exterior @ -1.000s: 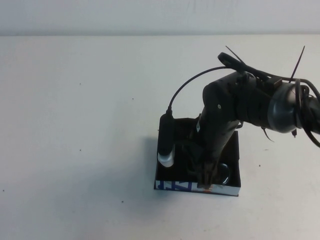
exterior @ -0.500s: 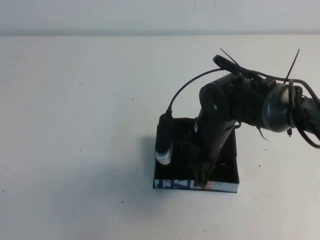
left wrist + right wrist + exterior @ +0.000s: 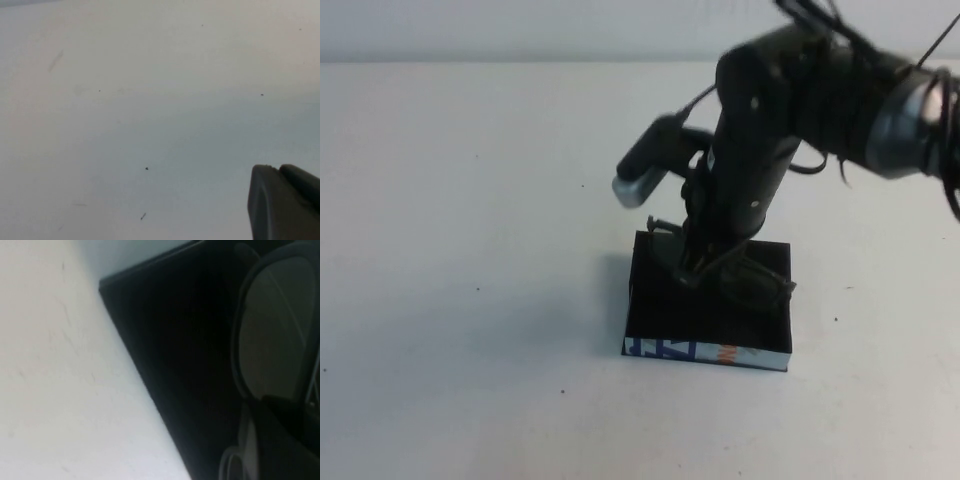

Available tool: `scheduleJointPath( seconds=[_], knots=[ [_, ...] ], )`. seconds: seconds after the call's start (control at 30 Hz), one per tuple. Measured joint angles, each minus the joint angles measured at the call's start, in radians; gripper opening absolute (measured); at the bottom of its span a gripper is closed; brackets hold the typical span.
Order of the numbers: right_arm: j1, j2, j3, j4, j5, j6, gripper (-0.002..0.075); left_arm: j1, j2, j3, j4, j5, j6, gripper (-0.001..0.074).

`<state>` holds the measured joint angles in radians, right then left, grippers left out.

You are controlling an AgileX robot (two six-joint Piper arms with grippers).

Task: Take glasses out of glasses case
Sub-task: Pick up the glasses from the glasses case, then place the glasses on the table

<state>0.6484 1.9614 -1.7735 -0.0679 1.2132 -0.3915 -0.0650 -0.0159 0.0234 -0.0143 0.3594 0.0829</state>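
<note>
The glasses case (image 3: 705, 352) is a shallow black box on the white table, its white printed side facing me. My right gripper (image 3: 696, 262) hangs over the case's far half and is shut on the glasses (image 3: 756, 280). The dark frame is tilted and lifted above the case floor. In the right wrist view a squarish lens (image 3: 272, 330) sits close to the dark gripper finger (image 3: 280, 445), above the black case interior (image 3: 185, 365). My left gripper (image 3: 274, 172) shows only in the left wrist view, over bare table, with its fingertips together.
The right arm with its cables (image 3: 840, 90) and a grey-tipped camera (image 3: 642, 165) reach in from the right above the case. White table (image 3: 470, 250) lies on all sides of the case.
My right gripper has risen from inside the case, lifting the glasses with it. The case has shifted a little to the left.
</note>
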Motion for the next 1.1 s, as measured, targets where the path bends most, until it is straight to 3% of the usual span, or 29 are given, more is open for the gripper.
scheduleJointPath(
  seconds=[0.23,0.5,0.7,0.9,1.1],
  knots=[
    [-0.083,-0.179,0.096,0.161,0.007,0.178,0.0033,0.000,0.000,0.000,0.000,0.000,0.000,-0.0004],
    [-0.236,-0.481,0.542,0.191,0.006,0.301,0.0033,0.000,0.000,0.000,0.000,0.000,0.000,-0.0004],
    [-0.299,-0.613,0.777,0.220,-0.203,0.422,0.0033,0.000,0.000,0.000,0.000,0.000,0.000,-0.0004],
    [-0.305,-0.610,0.826,0.172,-0.414,0.538,0.0033,0.000,0.000,0.000,0.000,0.000,0.000,-0.0004],
    [-0.408,-0.489,0.826,0.128,-0.454,0.628,0.0033,0.000,0.000,0.000,0.000,0.000,0.000,-0.0004]
  ],
)
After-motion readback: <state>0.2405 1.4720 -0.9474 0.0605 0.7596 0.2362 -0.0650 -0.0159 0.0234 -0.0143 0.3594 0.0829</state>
